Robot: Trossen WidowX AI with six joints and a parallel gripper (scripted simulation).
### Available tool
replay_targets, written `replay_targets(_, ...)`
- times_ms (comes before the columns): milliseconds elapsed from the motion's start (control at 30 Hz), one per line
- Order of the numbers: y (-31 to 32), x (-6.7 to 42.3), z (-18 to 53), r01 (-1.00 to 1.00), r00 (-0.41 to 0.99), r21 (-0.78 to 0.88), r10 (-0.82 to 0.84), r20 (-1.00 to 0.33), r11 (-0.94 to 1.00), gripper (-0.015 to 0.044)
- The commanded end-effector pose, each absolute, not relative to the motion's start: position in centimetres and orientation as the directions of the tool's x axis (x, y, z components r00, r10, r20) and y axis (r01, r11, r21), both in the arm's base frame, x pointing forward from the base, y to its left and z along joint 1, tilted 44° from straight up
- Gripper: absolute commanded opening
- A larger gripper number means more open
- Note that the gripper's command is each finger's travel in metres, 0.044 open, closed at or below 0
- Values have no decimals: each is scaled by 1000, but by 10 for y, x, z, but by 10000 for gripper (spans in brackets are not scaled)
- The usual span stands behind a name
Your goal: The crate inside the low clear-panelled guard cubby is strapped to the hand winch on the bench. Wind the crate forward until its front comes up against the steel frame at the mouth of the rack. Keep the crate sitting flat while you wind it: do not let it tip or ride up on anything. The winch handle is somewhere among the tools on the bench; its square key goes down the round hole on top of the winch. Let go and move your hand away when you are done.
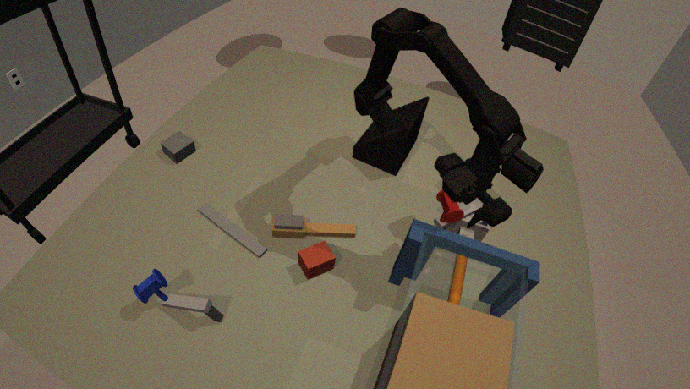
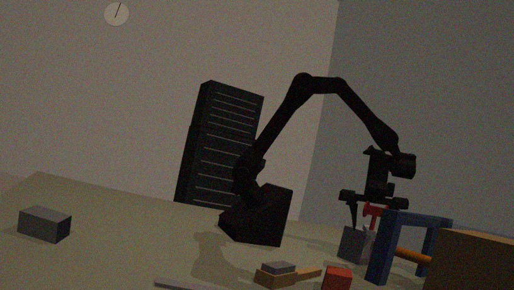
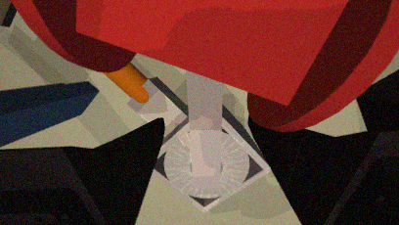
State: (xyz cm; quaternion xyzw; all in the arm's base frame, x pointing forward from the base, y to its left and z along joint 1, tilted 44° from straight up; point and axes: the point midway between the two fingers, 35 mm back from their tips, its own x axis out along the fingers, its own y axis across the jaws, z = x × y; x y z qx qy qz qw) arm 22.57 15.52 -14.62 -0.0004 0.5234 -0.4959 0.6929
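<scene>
The red-knobbed winch handle (image 1: 450,207) (image 2: 375,209) (image 3: 220,49) stands on the grey winch (image 1: 478,233) (image 2: 351,243). Its grey arm (image 3: 205,103) reaches over the round hub; the key's seating is hidden. My gripper (image 1: 461,216) (image 2: 372,227) (image 3: 206,120) is open, fingers on either side of the arm with gaps, below the knob. The tan crate (image 1: 449,342) (image 2: 467,259) sits flat behind the blue frame (image 1: 473,243) (image 2: 383,248) (image 3: 44,112), with a gap between them. The orange strap (image 1: 457,280) (image 2: 412,255) (image 3: 128,83) runs from the crate through the frame towards the winch.
Left of the frame lie a red block (image 1: 316,260) (image 2: 338,277), a wooden tool (image 1: 331,230) (image 2: 307,274) with a grey block on it, and a grey bar (image 1: 232,231). A blue-knobbed handle (image 1: 150,286) lies front left, a grey block (image 1: 177,146) (image 2: 43,223) farther back.
</scene>
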Motion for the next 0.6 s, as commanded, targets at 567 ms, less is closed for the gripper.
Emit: replay_targets(567, 242, 242, -51, 683, -129, -553, -666, -734, 477, 440)
